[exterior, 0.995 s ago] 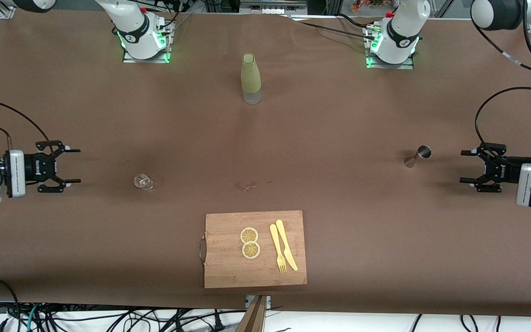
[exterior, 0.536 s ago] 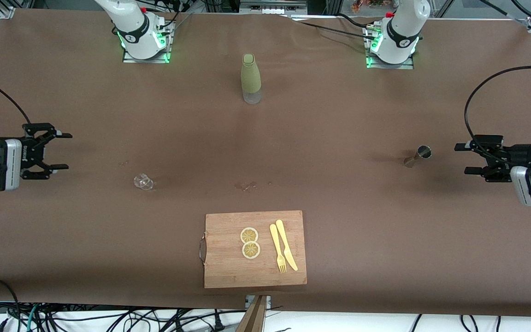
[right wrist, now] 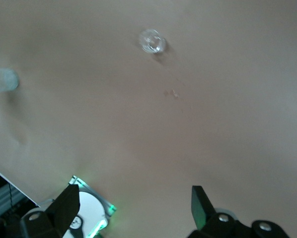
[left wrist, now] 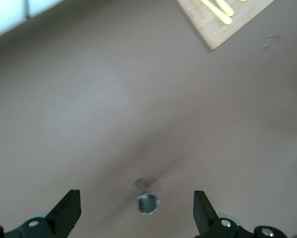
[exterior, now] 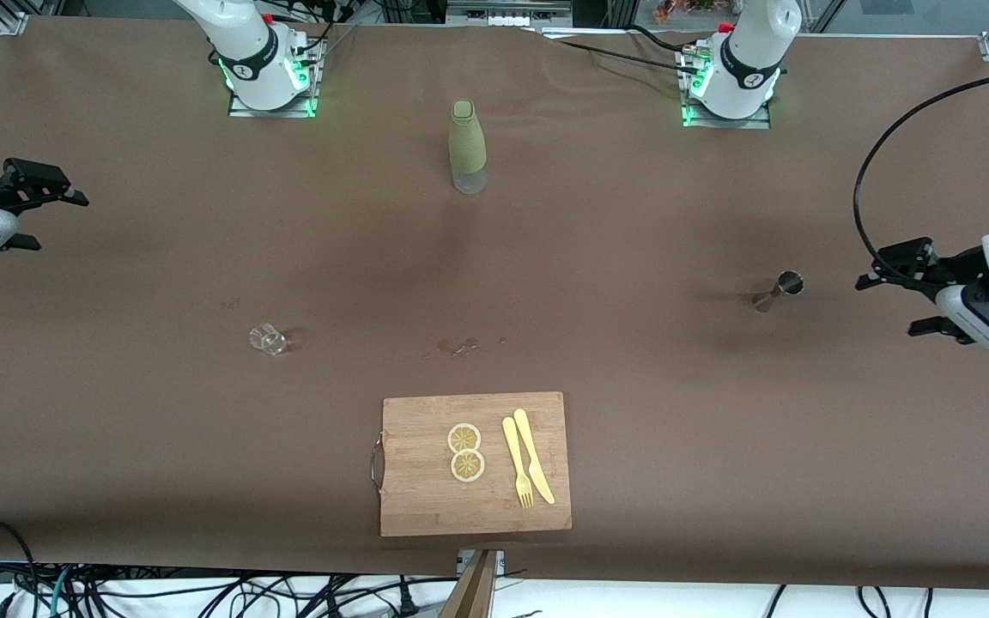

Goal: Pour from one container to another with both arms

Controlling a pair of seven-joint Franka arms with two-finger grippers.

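Note:
The tiny clear faceted tumbler (exterior: pixel 267 338) stands upright on the brown table toward the right arm's end, and in the right wrist view the tumbler (right wrist: pixel 151 41) shows well away from the fingers. The steel jigger (exterior: pixel 778 290) stands toward the left arm's end. In the left wrist view the jigger (left wrist: pixel 148 203) shows from above, between the spread fingers but below them. My left gripper (exterior: pixel 889 305) (left wrist: pixel 136 213) hangs open and empty over the table's edge past the jigger. My right gripper (exterior: pixel 57 221) (right wrist: pixel 133 208) is open and empty over the right arm's end.
An olive-green bottle (exterior: pixel 467 146) stands between the two bases. A wooden cutting board (exterior: pixel 426 506) with two lemon slices (exterior: pixel 465 452) and a yellow fork and knife (exterior: pixel 527 468) lies near the front edge. Small wet spots (exterior: pixel 460 346) mark the table's middle.
Both grippers have drawn back toward their ends of the table and tilted. The right gripper also shifted toward the bases' side. The tumbler and jigger have not moved.

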